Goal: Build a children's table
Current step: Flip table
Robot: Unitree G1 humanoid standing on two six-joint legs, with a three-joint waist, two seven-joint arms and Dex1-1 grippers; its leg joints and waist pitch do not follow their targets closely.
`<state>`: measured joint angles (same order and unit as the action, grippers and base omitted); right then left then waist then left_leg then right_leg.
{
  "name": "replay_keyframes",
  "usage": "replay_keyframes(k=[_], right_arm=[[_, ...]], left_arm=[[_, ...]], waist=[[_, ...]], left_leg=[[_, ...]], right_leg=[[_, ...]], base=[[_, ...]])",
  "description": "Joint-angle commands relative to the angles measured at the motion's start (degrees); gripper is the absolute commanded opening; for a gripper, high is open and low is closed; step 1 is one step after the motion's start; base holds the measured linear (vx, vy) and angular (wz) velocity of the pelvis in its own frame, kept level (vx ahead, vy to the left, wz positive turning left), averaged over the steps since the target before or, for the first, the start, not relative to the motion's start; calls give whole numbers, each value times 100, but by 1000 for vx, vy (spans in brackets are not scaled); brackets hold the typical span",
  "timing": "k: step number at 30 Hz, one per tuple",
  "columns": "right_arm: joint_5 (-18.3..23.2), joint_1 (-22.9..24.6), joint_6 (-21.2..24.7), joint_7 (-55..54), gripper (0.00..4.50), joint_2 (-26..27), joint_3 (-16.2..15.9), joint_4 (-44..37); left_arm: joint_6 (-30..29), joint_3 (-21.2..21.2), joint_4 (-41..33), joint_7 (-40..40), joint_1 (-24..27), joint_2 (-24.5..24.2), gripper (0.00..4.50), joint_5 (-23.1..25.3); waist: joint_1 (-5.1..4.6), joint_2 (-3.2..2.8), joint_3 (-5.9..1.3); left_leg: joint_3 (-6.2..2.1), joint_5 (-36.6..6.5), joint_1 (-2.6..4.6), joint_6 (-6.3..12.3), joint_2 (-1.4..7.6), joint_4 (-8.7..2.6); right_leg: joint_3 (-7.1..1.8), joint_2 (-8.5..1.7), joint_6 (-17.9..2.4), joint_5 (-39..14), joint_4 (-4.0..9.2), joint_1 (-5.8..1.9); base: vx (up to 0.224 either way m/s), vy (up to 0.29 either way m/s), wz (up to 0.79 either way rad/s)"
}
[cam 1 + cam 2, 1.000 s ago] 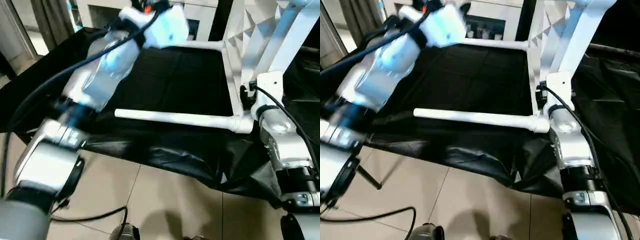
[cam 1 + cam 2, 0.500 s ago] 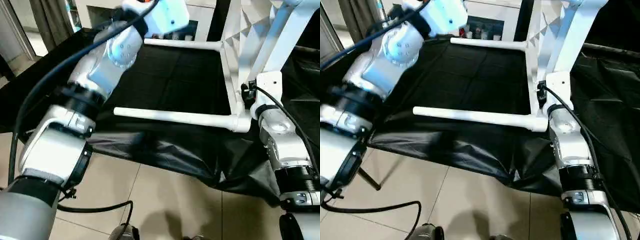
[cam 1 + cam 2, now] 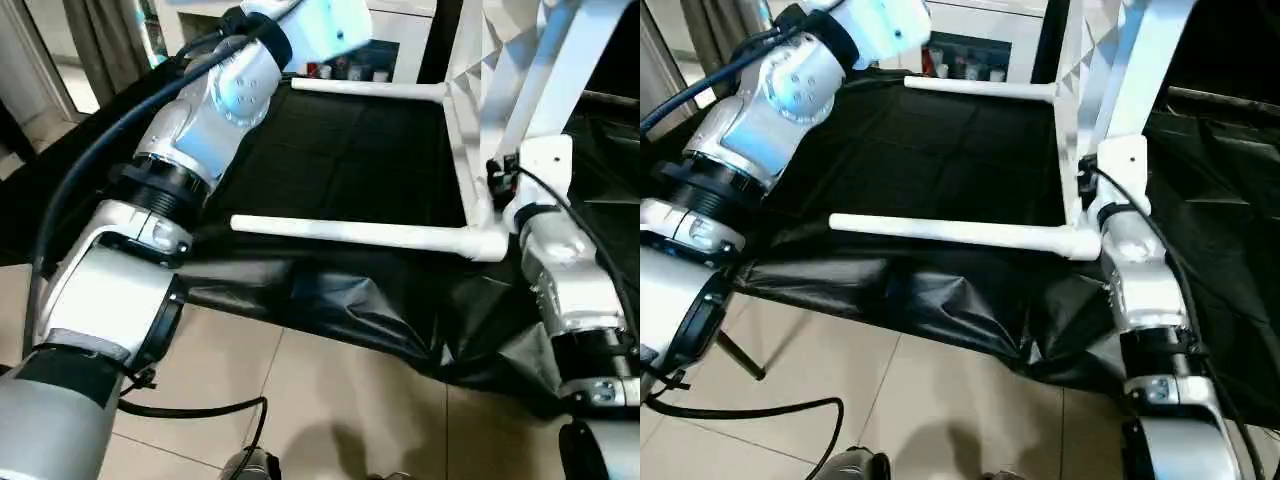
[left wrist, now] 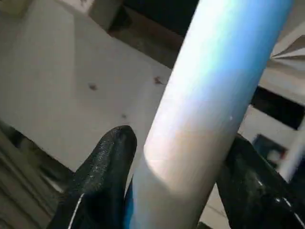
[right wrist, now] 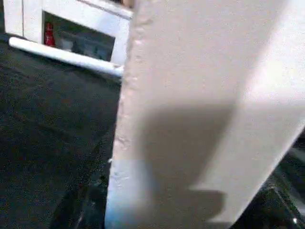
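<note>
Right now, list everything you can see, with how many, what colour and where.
tabletop: one, white, standing on edge on the cloth at the right.
legs: two white tubes reach level from the tabletop's corners over the cloth; another, white, sits between the left gripper's fingers.
cloth: one, black, spread over the work surface, hanging crumpled over its near edge.
floor: beige tiles, below the cloth.
cable: one, black, on the floor.
shelf unit: one, white, behind the cloth, small items inside.
left gripper: black fingers either side of a leg.
right gripper: at the tabletop's edge.
</note>
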<state>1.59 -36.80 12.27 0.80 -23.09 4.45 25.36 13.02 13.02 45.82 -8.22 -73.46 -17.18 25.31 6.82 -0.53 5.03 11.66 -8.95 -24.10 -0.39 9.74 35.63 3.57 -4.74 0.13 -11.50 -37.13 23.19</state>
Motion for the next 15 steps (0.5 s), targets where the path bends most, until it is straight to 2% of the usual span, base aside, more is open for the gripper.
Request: replay_keyframes(k=[1,3,4,8,10,11,12,13,14,15], right_arm=[[-241,-488,-183,98,200,-505,196,-56],[-251,-522,-193,98,200,-536,207,-51],[-274,-616,-214,101,200,-615,229,-34],[-372,-1094,-365,309,200,-1131,274,73],[-444,-1364,-488,456,200,-1441,220,185],[-444,-1364,-488,456,200,-1441,220,185],[-469,-1596,-597,634,200,-1627,145,351],[-503,-1701,-658,721,200,-1694,110,430],[-572,-1926,-782,889,200,-1822,37,583],[-617,-2141,-898,1057,200,-1916,-28,727]], left_arm=[[-299,-1024,-177,-76,1,347,238,-1546],[-320,-1056,-195,-82,3,359,238,-1589],[-358,-1124,-233,-99,0,376,238,-1674],[-645,-1602,-490,-67,14,485,238,-2140],[-887,-1945,-711,-22,63,568,238,-2455],[-887,-1945,-711,-22,63,568,238,-2455],[-1044,-2123,-824,48,101,626,238,-2603],[-1106,-2190,-867,94,117,654,238,-2673],[-1233,-2315,-955,201,155,716,238,-2807],[-1345,-2394,-1031,287,194,766,238,-2875]], waist=[[19,223,-573],[47,238,-580],[58,209,-581],[80,200,-585],[109,185,-589],[119,195,-593],[141,161,-605],[129,170,-614],[132,156,-604],[121,151,-605]], left_leg=[[-131,-553,221,293,276,-311],[-111,-551,221,386,258,-293],[-108,-518,200,453,262,-291],[-117,-592,222,440,283,-290],[-111,-561,222,470,282,-281],[-106,-527,213,509,280,-270],[-106,-505,225,530,282,-259],[-112,-463,207,562,280,-249],[-108,-489,215,581,290,-244],[-116,-516,197,578,283,-238]], right_leg=[[-251,-418,-1533,-161,390,-290],[-244,-418,-1509,-277,401,-289],[-234,-429,-1456,-404,402,-279],[-220,-415,-1412,-543,410,-264],[-224,-418,-1431,-461,395,-249],[-222,-414,-1469,-362,385,-249],[-227,-415,-1472,-307,381,-237],[-214,-405,-1519,-192,357,-247],[-217,-397,-1542,-159,361,-222],[-207,-404,-1570,-158,354,-240]], base=[[0,0,0],[0,0,0],[0,0,0],[0,0,0],[0,0,0],[0,0,0],[0,0,0],[0,0,0],[0,0,0],[0,0,0]])
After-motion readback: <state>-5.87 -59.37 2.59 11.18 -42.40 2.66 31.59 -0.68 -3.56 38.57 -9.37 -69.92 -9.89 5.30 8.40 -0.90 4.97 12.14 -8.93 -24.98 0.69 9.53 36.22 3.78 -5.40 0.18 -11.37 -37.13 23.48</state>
